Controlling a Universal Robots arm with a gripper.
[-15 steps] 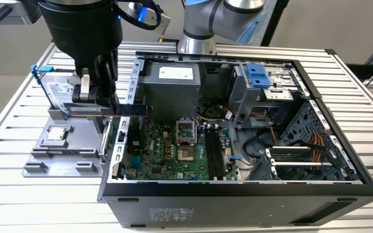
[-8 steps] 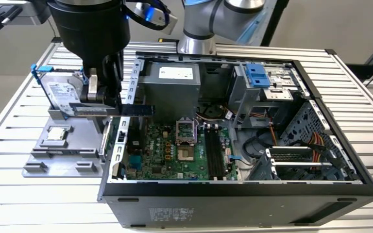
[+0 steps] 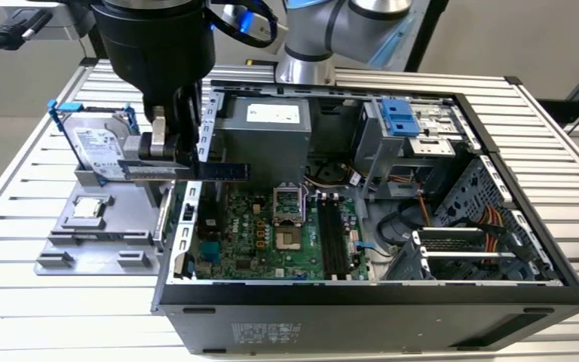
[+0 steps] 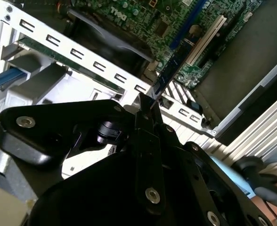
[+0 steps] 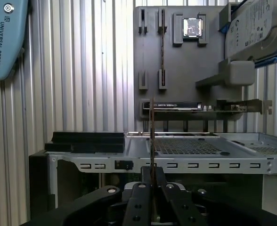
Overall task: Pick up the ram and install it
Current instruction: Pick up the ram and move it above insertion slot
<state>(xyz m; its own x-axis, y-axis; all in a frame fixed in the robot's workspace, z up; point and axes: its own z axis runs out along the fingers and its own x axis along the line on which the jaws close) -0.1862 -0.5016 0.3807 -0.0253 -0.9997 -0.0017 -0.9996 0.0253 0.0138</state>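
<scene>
The ram (image 3: 225,170) is a thin dark stick, and my gripper (image 3: 174,154) is shut on the middle of it. It hangs level above the rim of the open computer case (image 3: 370,290) on the exterior view's left, pointing in over the motherboard (image 3: 259,234). Both wrist views show the ram edge-on: a narrow strip (image 4: 169,70) running out from the fingers (image 4: 145,117), and a thin line (image 5: 152,136) rising from the gripper (image 5: 152,181). The long black memory slots (image 3: 335,237) lie lower inside the case, toward the exterior view's right of the stick.
A grey parts holder (image 3: 99,234) beside the case carries a hard drive in a blue frame (image 3: 99,143) and a small square processor (image 3: 88,207). Inside the case are the power supply (image 3: 264,128), the drive cage (image 3: 410,128) and cables (image 3: 440,219). The arm's base (image 3: 310,45) stands behind.
</scene>
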